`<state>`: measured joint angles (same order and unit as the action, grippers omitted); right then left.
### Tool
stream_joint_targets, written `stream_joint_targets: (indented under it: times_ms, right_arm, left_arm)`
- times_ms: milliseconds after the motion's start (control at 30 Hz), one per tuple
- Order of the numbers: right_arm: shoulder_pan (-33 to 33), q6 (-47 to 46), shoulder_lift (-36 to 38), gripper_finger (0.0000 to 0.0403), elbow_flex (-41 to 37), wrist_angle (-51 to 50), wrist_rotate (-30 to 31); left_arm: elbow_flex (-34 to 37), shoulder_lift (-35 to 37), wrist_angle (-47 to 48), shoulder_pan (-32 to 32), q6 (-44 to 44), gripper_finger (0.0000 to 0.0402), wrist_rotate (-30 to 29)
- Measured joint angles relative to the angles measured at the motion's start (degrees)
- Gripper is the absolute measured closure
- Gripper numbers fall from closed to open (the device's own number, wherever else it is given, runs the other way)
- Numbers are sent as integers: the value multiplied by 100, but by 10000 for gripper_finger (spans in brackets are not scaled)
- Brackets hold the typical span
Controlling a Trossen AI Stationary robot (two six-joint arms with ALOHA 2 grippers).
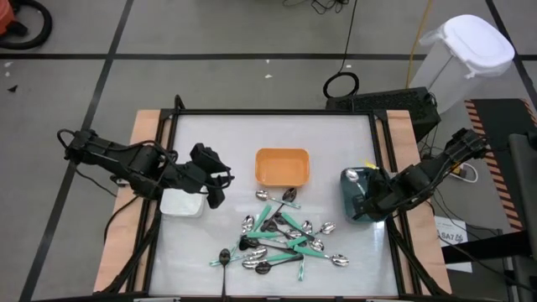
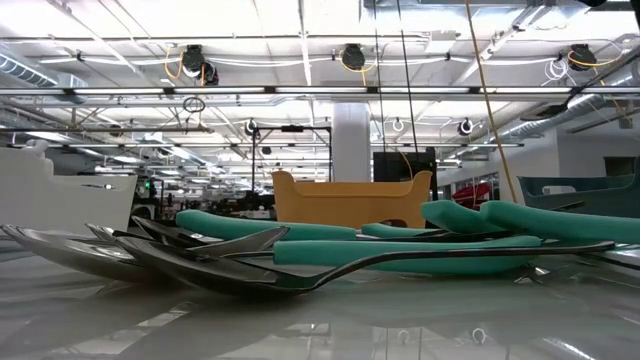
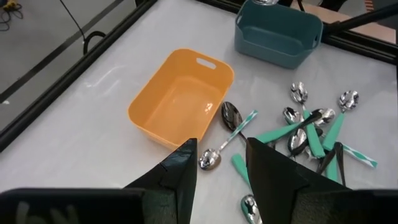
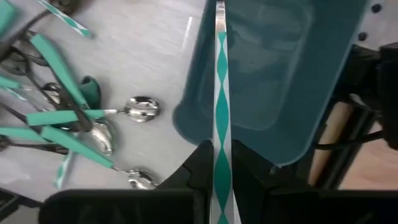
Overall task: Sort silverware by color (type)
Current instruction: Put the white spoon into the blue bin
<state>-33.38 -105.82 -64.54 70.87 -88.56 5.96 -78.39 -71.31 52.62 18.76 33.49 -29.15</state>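
Three bins, silverware piled on the table

The orange bin (image 1: 282,167) sits empty; the right pincer (image 4: 222,168), clamped on a teal-and-white striped utensil (image 4: 219,93), hangs over the dark teal bin (image 1: 361,195). The left pincer (image 3: 221,165), fingers apart, hovers by the white bin (image 1: 180,204). The silverware (image 1: 281,237) lies between.

- table (image 1: 210,134): three bins across its middle, silverware (image 1: 281,239) heaped toward 6 o'clock in the high view.
- centre bin (image 1: 283,167): at the table's middle, just at 12 o'clock of the heap.
- left bin (image 1: 181,204): at 9 o'clock of the heap, by the table's left edge, partly under the left arm.
- right bin (image 1: 357,195): at 3 o'clock of the centre bin, by the right edge.
- left gripper (image 1: 215,184): over the left bin's inner side, at 9 o'clock of the centre bin.
- right gripper (image 1: 367,204): over the right bin, a striped utensil (image 4: 220,93) between its fingers, reaching across the bin's rim.
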Motion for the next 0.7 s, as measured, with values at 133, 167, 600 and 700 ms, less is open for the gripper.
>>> stream_joint_targets:
  times_ms: [133,167,600,700]
  right_arm:
    - [-73,40,-27,369,-57,-133,24]
    - [-81,69,-14,368,-113,-139,23]
    - [-86,124,133,368,-909,333,-256]
    - [-86,177,131,368,-963,355,-414]
  left_arm:
    - [0,0,-2,2,3,266,1]
    - [0,0,-2,0,9,266,-2]
    - [2,-88,0,-46,119,266,-41]
    - [0,-181,2,-44,119,266,-41]
